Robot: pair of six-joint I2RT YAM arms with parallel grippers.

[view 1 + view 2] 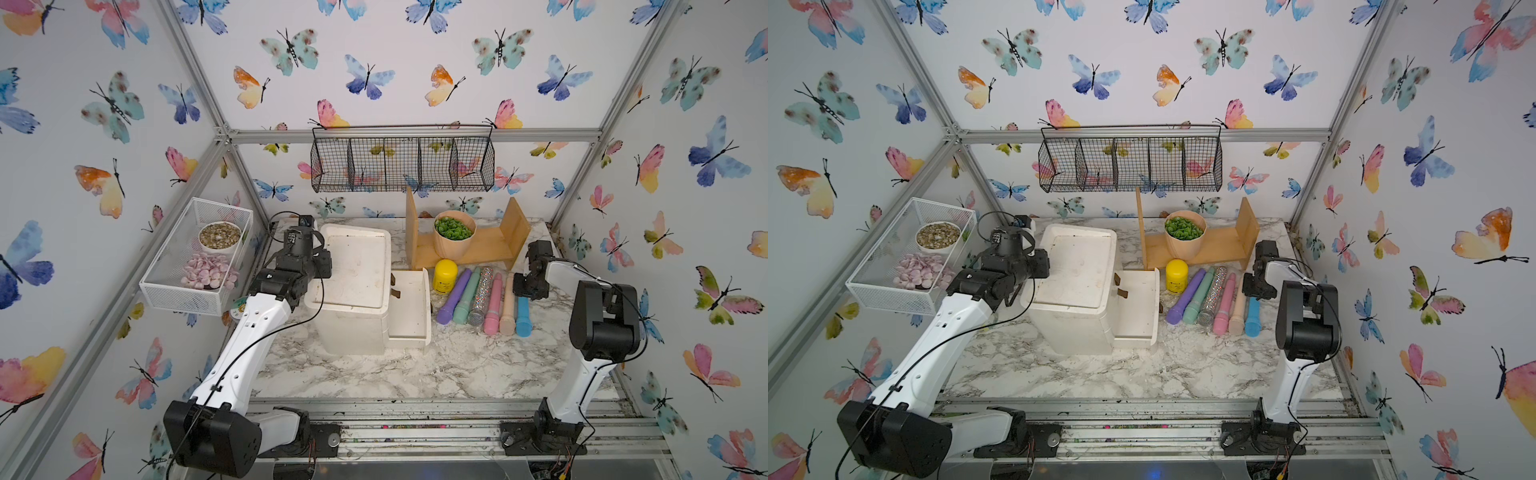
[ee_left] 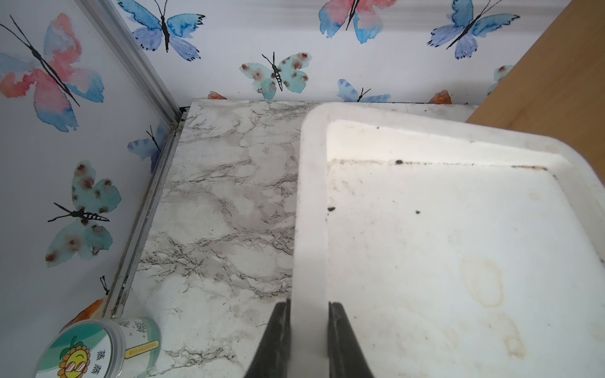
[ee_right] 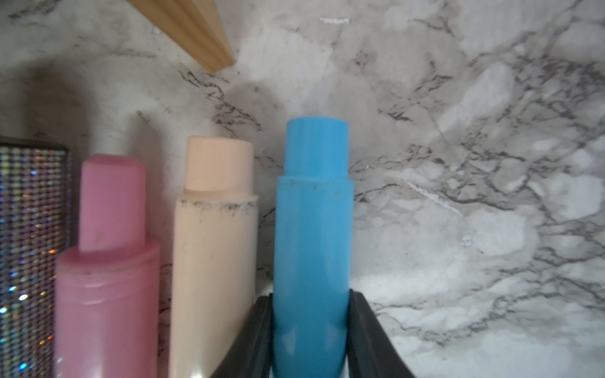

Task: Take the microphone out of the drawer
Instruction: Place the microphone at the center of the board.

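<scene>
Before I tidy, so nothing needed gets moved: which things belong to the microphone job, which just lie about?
Job: blue microphone, open drawer, drawer unit, right gripper, left gripper.
Lying about: yellow jar, potted plant, wooden shelf, wire basket, sunflower tin.

Table point(image 1: 1100, 374): marble-patterned top, carrying the drawer unit, yellow jar, microphones and wooden shelf.
Drawer unit point(image 1: 1075, 286): white, left of centre; recessed top, stained.
Drawer point(image 1: 1140, 309): lowest one, pulled out toward the right.
Yellow jar point(image 1: 1177, 275): upright, just beyond the drawer's far right corner.
Microphones: six lying side by side right of the drawer: purple point(image 1: 1185, 302), green point(image 1: 1200, 301), glitter point(image 1: 1213, 297), pink point(image 1: 1225, 305), cream point(image 1: 1237, 313), blue microphone point(image 1: 1252, 318).
Right gripper point(image 1: 1256, 294): at the far end of the blue microphone.
Left gripper point(image 1: 1042, 268): at the drawer unit's left rim.
Wooden shelf point(image 1: 1219, 247): behind the microphones, holding a plant pot point(image 1: 1185, 239).
Wire basket point(image 1: 1129, 164): black, hung on the back wall.
Mesh tray point(image 1: 892, 291): white, on the left wall, holding a bowl of pebbles point(image 1: 938, 236).
</scene>
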